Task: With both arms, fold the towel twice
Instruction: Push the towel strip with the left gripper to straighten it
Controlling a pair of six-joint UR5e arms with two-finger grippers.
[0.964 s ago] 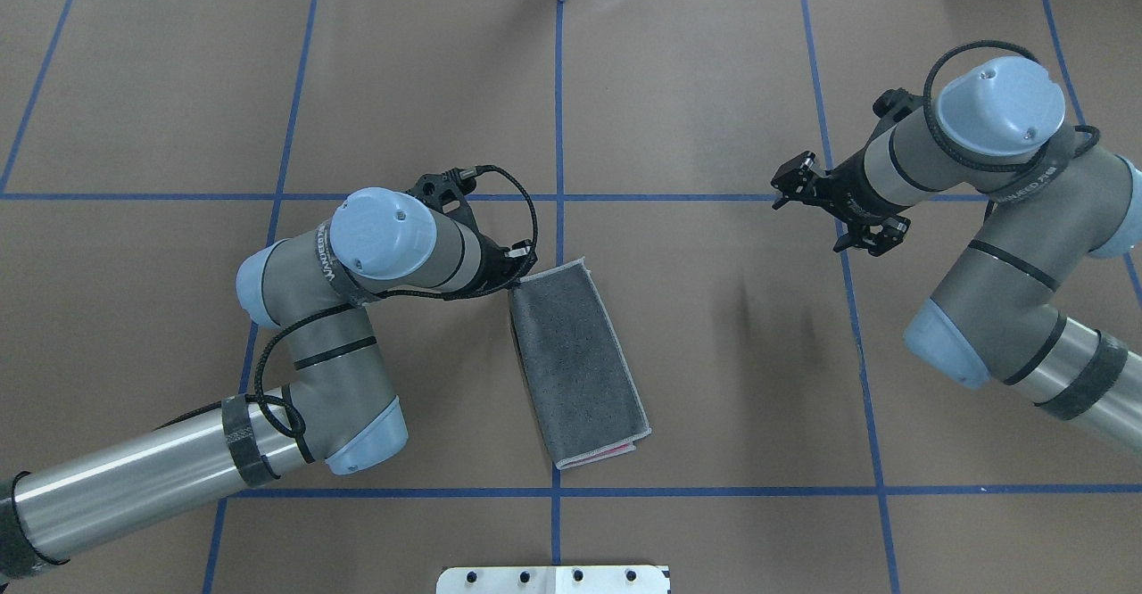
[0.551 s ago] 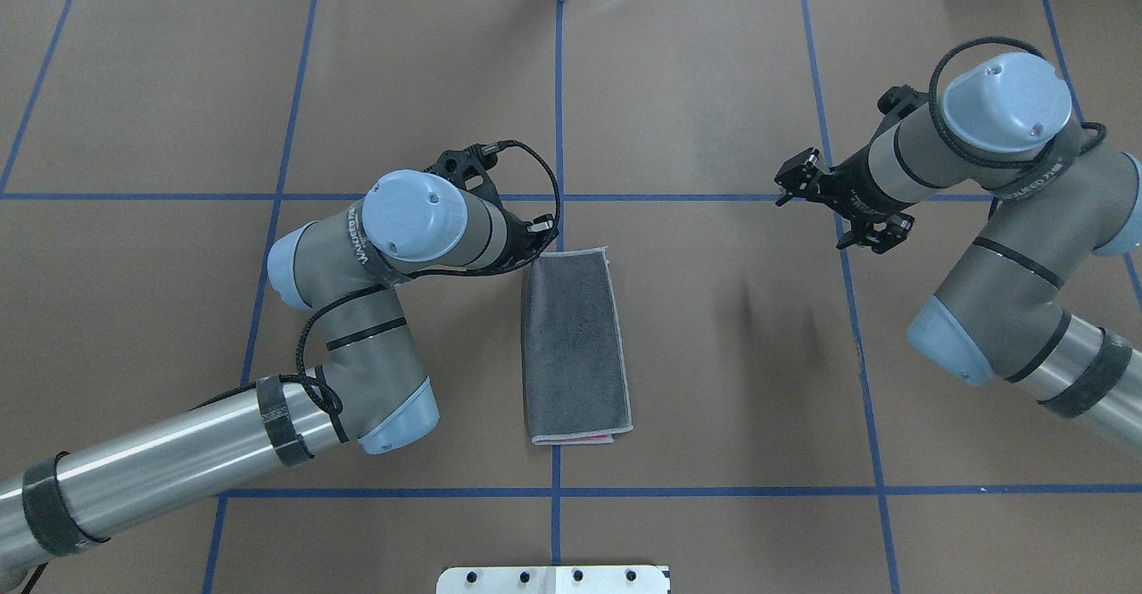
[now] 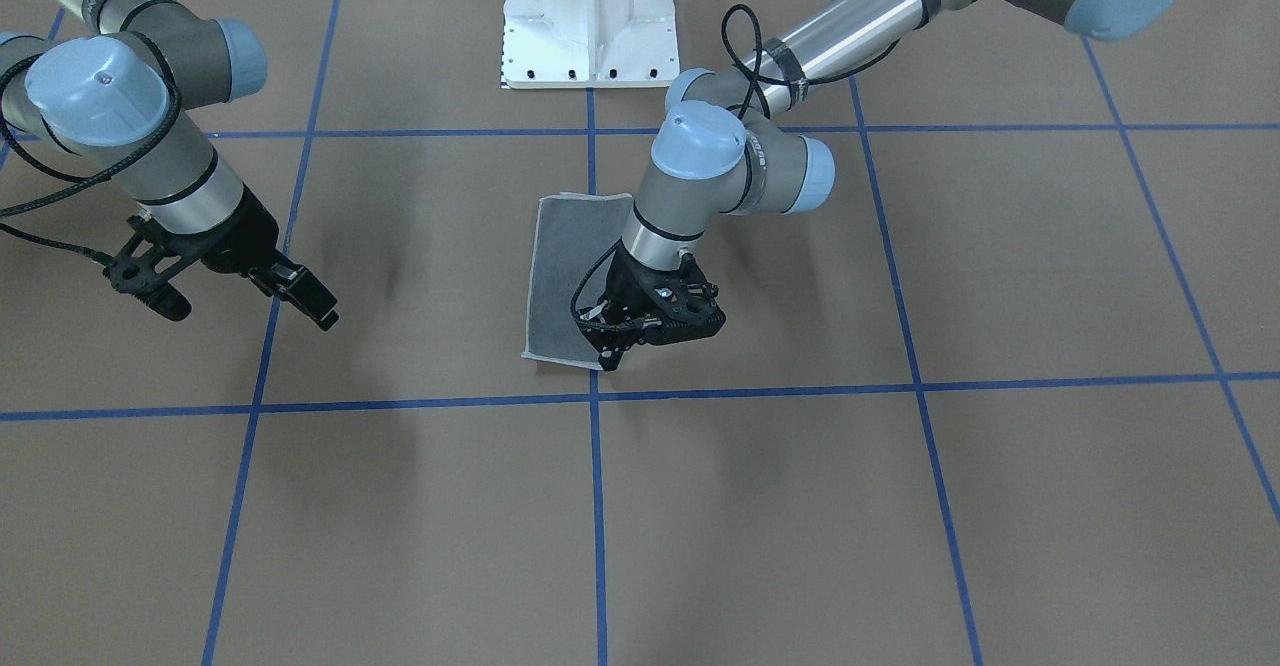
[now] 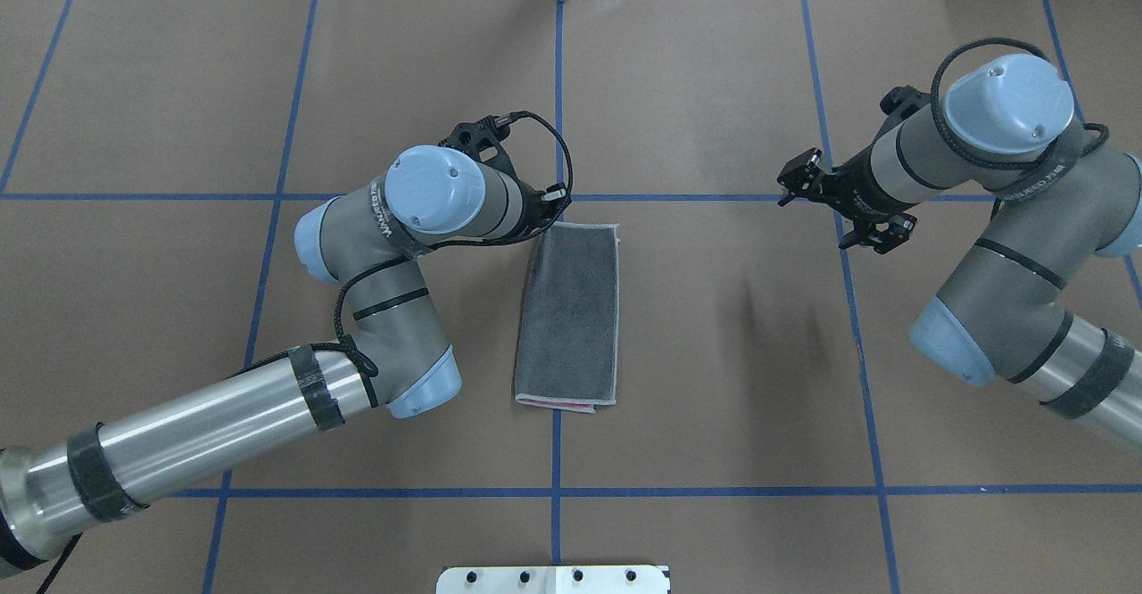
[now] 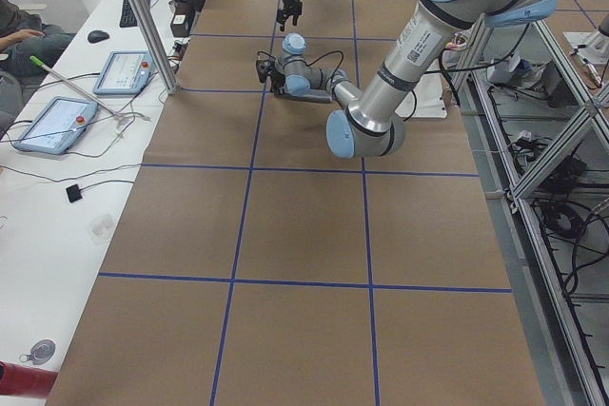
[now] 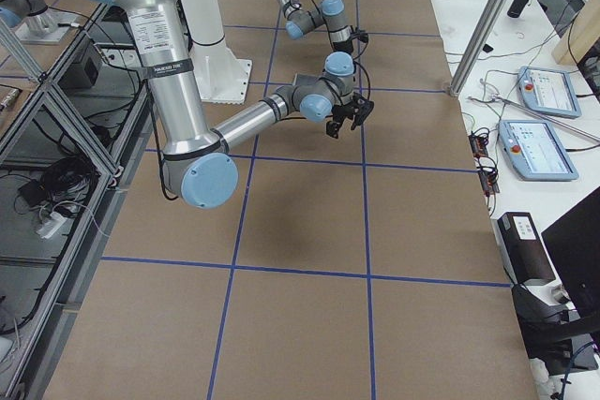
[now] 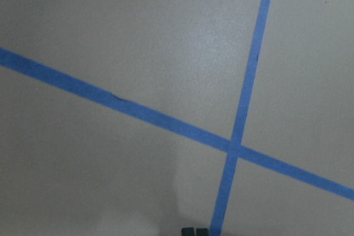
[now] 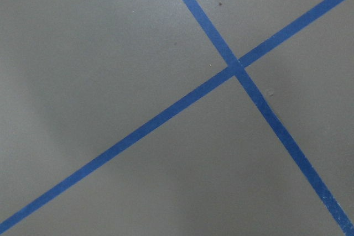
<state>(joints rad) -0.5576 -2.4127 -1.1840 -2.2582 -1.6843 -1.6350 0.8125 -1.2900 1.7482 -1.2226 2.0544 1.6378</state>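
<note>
The towel [image 4: 571, 309] lies folded into a long strip, dark grey face up, with a pink edge showing at its near end. It lies along the table's centre tape line and also shows in the front-facing view [image 3: 565, 266]. My left gripper [image 4: 546, 212] is shut on the towel's far left corner, low at the table [image 3: 607, 356]. In the left wrist view only its closed fingertips [image 7: 194, 231] show, and the towel is out of frame. My right gripper [image 4: 828, 215] hangs open and empty above the table, well to the right of the towel [image 3: 245, 314].
Brown paper with blue tape grid lines [image 4: 714, 197] covers the table. The white pedestal base [image 3: 590, 16] stands at the robot's side. Tablets [image 6: 548, 147] lie on side benches past the table's far edge.
My left gripper has moved farther away and to the right with the towel's corner. The towel has swung from tilted to nearly straight along the centre line. The right arm barely moved.
</note>
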